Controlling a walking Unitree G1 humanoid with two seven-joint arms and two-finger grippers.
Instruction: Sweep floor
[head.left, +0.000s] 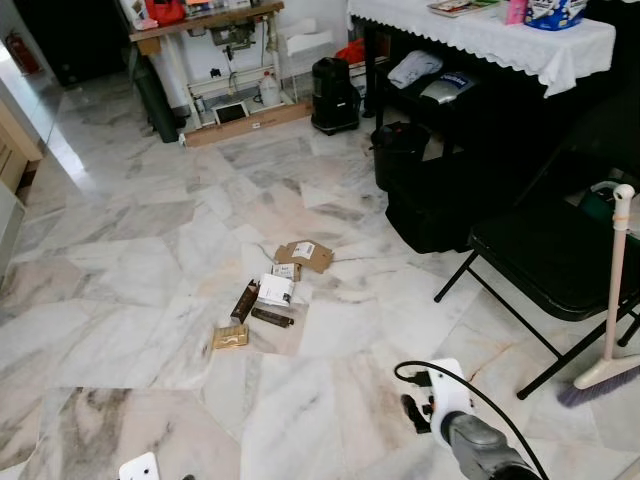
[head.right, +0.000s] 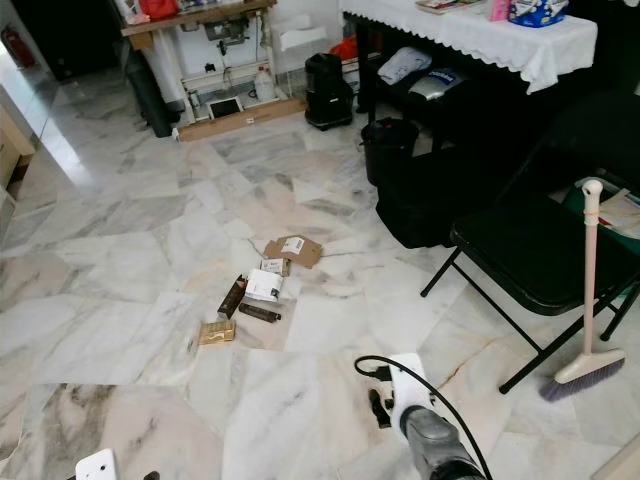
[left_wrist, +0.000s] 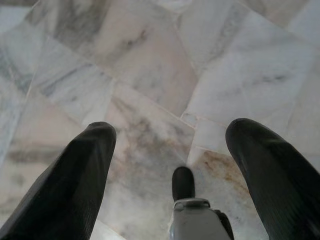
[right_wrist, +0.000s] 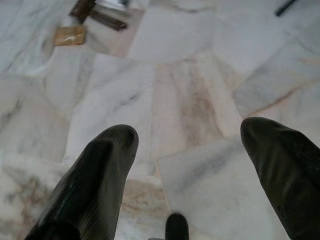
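The broom (head.left: 612, 300) stands nearly upright against the black chair (head.left: 545, 255), handle tip up, bristles on the marble floor (head.left: 130, 280) and splayed left. Litter (head.left: 272, 292), seemingly small boxes and cardboard, lies mid-floor, well apart from it. Right gripper (right_wrist: 187, 145) hangs over bare tile, fingers spread wide and empty. Left gripper (left_wrist: 167, 145) likewise gapes apart above the floor.

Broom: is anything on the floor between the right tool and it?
A chair leg. The broom leans on the black chair, right of the open right tool; otherwise only bare floor lies between. The litter lies to the left.
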